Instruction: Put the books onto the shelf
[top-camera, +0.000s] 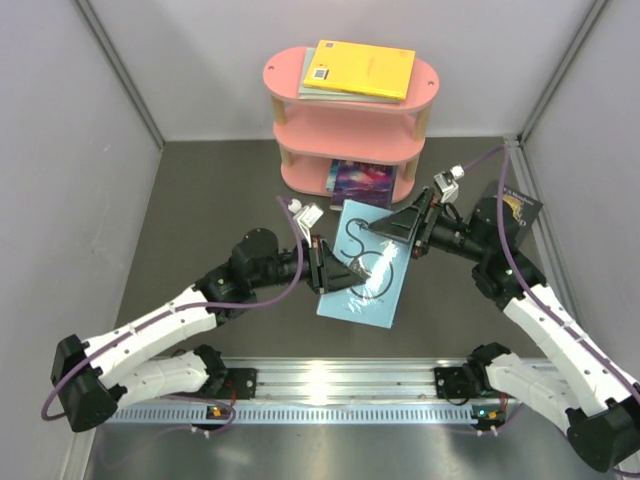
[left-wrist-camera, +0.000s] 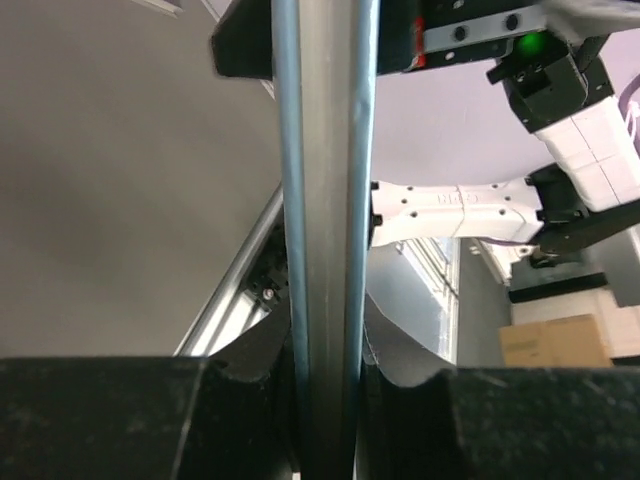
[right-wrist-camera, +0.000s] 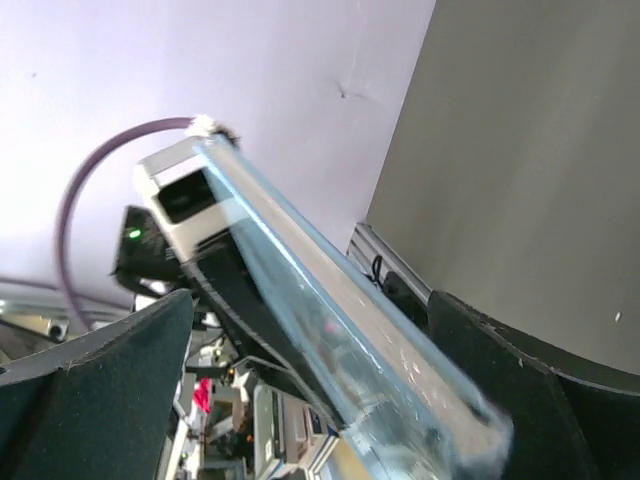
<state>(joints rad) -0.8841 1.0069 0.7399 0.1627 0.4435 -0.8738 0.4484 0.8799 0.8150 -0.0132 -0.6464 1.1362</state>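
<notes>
Pink boards on light wooden posts make up the shelf (top-camera: 345, 130), which stands on a dark grey table (top-camera: 200, 200). On the shelf's top board a yellow book (top-camera: 362, 68) lies flat on a grey-green book (top-camera: 306, 88), which shows only along its left and front edges. In the shelf's lowest tier sits a purple book (top-camera: 362, 180); I cannot tell whether it lies flat or leans. Just in front of the shelf, a little to its right, a light blue book (top-camera: 365, 285) with a black swirl on its cover is held up off the table, its cover facing upward and its far edge near the shelf's bottom board. The left claw (top-camera: 335, 272) is clamped on the edge of this book that points away from the shelf's right side; in the left wrist view the thin book runs straight up between the two black fingers (left-wrist-camera: 240, 365), which press against it from both sides. The right claw (top-camera: 400, 228) sits at the book's corner nearest the shelf. Its jaws stand wide apart: in the right wrist view the book passes slantwise through the gap with clear space to the dark finger on the left, so it grips nothing. To the right of the shelf, close to the side wall (top-camera: 600, 120), a black book (top-camera: 518, 205) with a gold emblem shows partly behind the right arm; how it rests cannot be made out.
</notes>
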